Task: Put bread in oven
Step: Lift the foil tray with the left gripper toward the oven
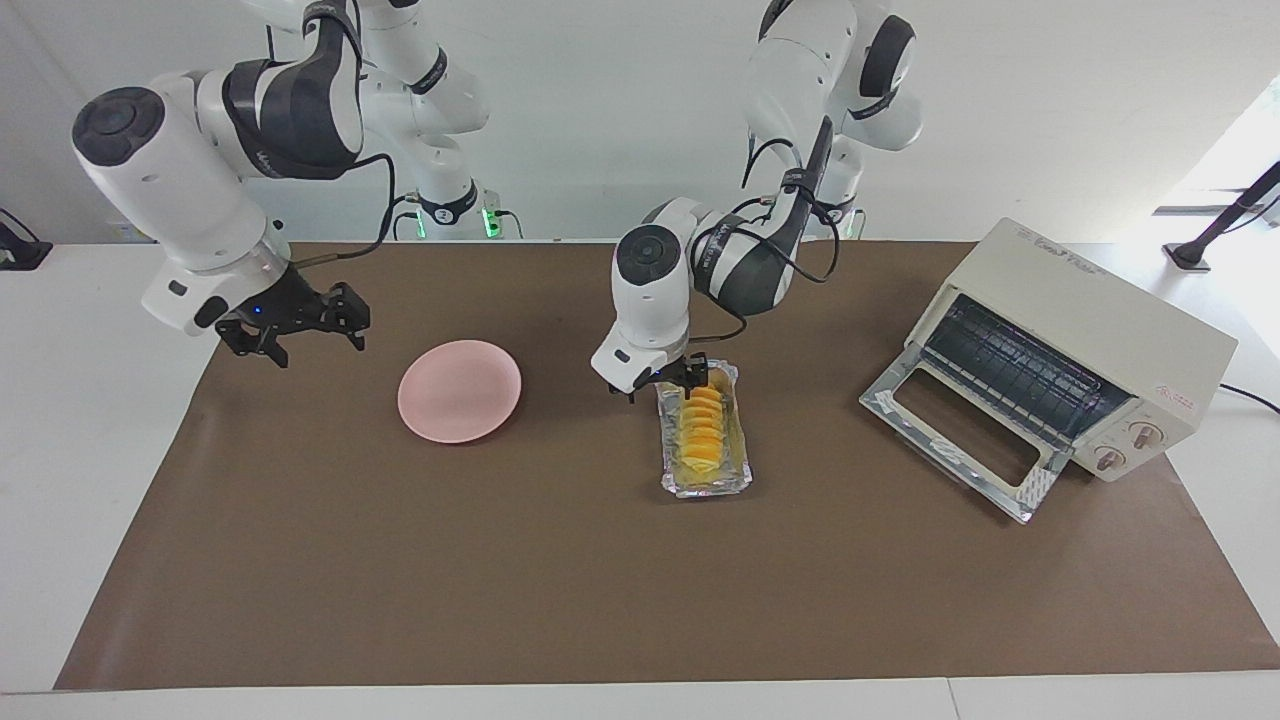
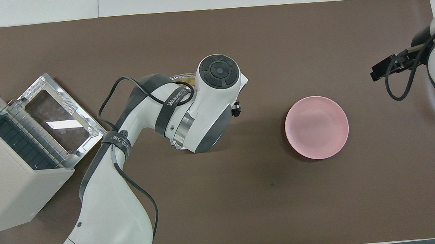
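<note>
The yellow-orange bread lies in a crinkled foil tray at the middle of the table. My left gripper is down at the end of the bread nearer to the robots, at the tray's rim. In the overhead view the left arm covers the bread, and only edges of the tray show. The cream-white oven stands at the left arm's end of the table with its glass door dropped open; it also shows in the overhead view. My right gripper waits open and empty, raised over the right arm's end of the table.
An empty round pink plate lies between the tray and the right gripper, also in the overhead view. A brown mat covers the table. The oven's open door juts out toward the tray.
</note>
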`<state>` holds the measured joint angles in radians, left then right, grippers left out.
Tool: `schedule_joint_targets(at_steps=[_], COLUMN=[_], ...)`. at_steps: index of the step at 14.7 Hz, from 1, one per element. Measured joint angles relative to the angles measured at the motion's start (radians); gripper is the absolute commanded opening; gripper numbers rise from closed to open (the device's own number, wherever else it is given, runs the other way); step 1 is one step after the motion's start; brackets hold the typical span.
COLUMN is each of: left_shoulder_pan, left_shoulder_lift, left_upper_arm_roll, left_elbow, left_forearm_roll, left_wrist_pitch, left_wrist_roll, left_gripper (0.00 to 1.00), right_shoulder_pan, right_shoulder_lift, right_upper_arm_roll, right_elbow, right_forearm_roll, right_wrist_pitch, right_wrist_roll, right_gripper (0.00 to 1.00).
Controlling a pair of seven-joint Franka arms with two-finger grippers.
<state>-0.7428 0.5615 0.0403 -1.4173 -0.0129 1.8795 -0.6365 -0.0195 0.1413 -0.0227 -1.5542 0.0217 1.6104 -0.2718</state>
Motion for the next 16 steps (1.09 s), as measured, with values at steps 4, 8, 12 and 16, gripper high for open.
schedule_joint_targets(at_steps=[4,8,12,16], left_shoulder_pan=[0.0,0.0,0.0,0.0], left_shoulder_lift=[0.007,0.049,0.057,0.057], left_upper_arm_roll=[0.004,0.007,0.007,0.007], left_elbow=[0.0,-0.001,0.0,0.001], left_forearm_roll=[0.008,0.026,0.028,0.028], left_wrist_pitch=[0.026,0.051,0.055,0.055], left_wrist_roll=[0.0,0.0,0.0,0.0], left_gripper=[0.73,0.68,0.38,0.0], right_shoulder_pan=[-0.038,-0.075,-0.09,-0.092], right_shoulder_lift=[-0.109,-0.155,-0.155,-0.16], right_upper_arm_roll=[0.0,0.001,0.007,0.017], right_elbow=[-0.002,-0.02,-0.081,-0.068], right_forearm_roll=[-0.008,-0.008,-0.008,-0.008], right_wrist_pitch=[-0.14,-0.141,-0.013,-0.069], right_wrist_roll=[-0.013,-0.015,-0.013,-0.012], right_gripper=[1.0,1.0,1.0,1.0])
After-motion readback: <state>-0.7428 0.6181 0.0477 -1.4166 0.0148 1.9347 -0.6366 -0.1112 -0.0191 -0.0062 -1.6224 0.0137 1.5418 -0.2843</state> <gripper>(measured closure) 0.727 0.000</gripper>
